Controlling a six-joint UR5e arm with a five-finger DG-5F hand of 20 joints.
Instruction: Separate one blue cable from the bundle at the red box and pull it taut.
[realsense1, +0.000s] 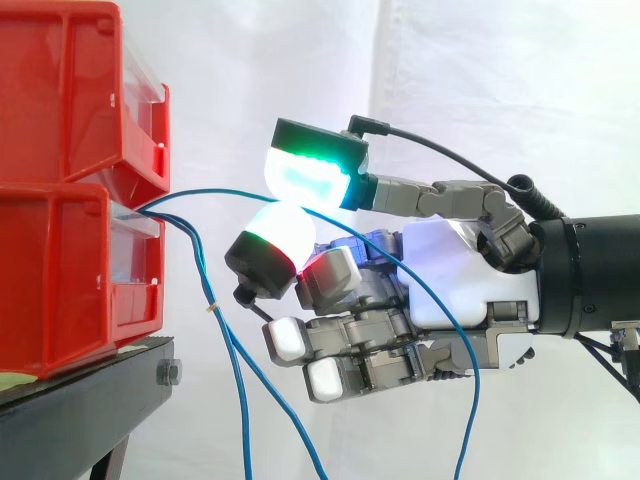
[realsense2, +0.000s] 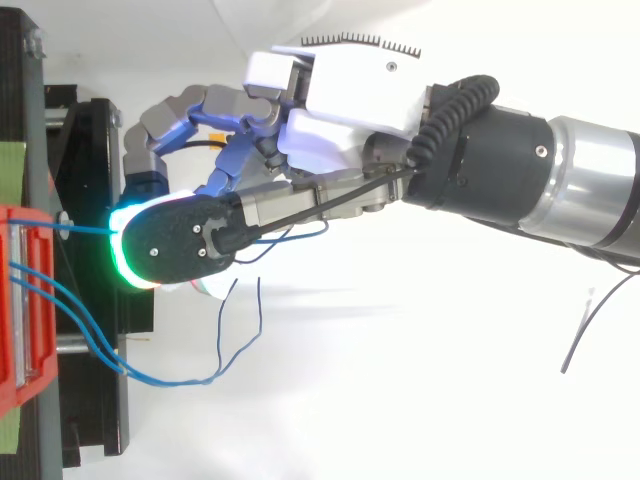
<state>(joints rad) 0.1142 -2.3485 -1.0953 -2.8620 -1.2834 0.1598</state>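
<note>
One blue cable (realsense2: 88, 228) runs nearly straight, slight bow, from the front of the lower red bin (realsense1: 60, 270) to the hand (realsense1: 450, 270). It's pinched between two big glowing fingertips (realsense1: 310, 165), other fingers curled under, and its tail drops across the palm. The loose blue cables (realsense2: 165, 383) sag from the same bin below the pinched run, past the black stand (realsense1: 80, 400), with the white curtain (realsense1: 500, 80) behind.
</note>
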